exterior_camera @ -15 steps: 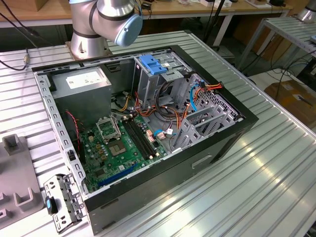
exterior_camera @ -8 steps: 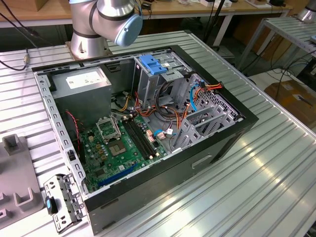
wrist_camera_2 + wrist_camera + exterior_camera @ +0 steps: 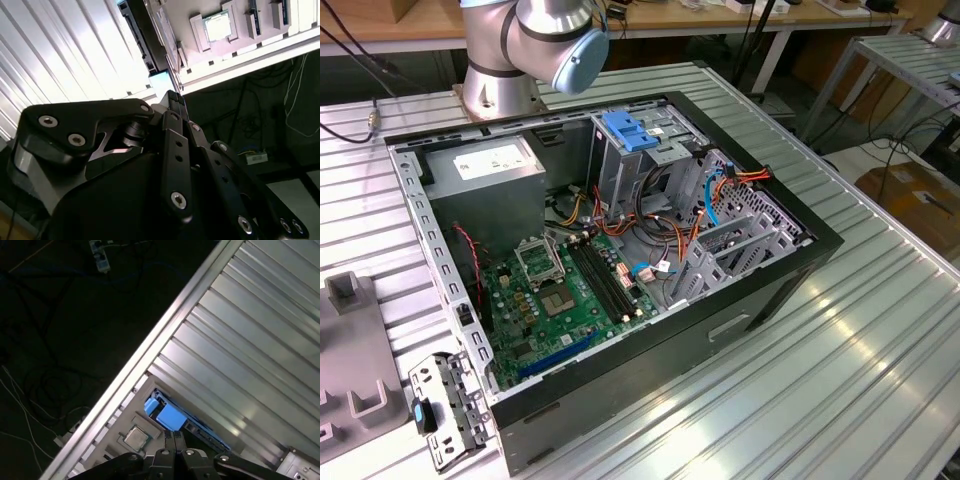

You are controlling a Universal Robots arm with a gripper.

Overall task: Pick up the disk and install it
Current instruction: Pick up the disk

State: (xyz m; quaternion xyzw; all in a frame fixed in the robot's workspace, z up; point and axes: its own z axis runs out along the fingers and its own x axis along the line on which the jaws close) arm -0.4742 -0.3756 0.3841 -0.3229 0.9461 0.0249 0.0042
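Disk (image 3: 170, 416), blue carrier and dark body, sits near the edge of the ribbed metal tabletop (image 3: 250, 340), on a grey tray (image 3: 131, 416) also holding a processor chip (image 3: 136, 436). Gripper (image 3: 174, 434) hangs over the disk in both wrist views; no contact. Fingers (image 3: 171, 105) are pressed together with nothing between them. Exterior view: open computer case (image 3: 620, 260) sits on the tabletop, motherboard (image 3: 560, 300) exposed, blue latch (image 3: 630, 130) atop the metal drive cage (image 3: 620, 175), arm base (image 3: 510, 50) behind the case.
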